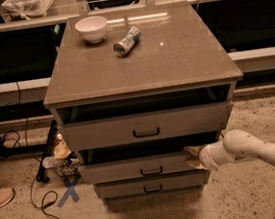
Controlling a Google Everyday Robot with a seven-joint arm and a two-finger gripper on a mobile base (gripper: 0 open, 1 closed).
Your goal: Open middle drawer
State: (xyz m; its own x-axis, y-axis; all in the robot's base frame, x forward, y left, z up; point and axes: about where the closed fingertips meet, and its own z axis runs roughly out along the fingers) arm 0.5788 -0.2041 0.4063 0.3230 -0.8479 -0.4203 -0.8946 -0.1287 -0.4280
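Note:
The middle drawer (130, 169) is the second of three grey fronts in the cabinet. It has a small black bar handle (151, 170) and stands slightly pulled out, with a dark gap above it. My gripper (194, 157) is at the right end of this drawer's front, at its upper edge, and my white arm (264, 153) reaches in from the lower right. The top drawer (105, 132) is also slightly out. The bottom drawer (122, 188) sits flush.
A white bowl (91, 28) and a crushed can (126, 41) lie on the cabinet top (171, 56). Left of the cabinet are floor clutter (61, 159), cables (43, 199), a blue tape X (67, 192) and a shoe (0, 197). Shelving runs behind.

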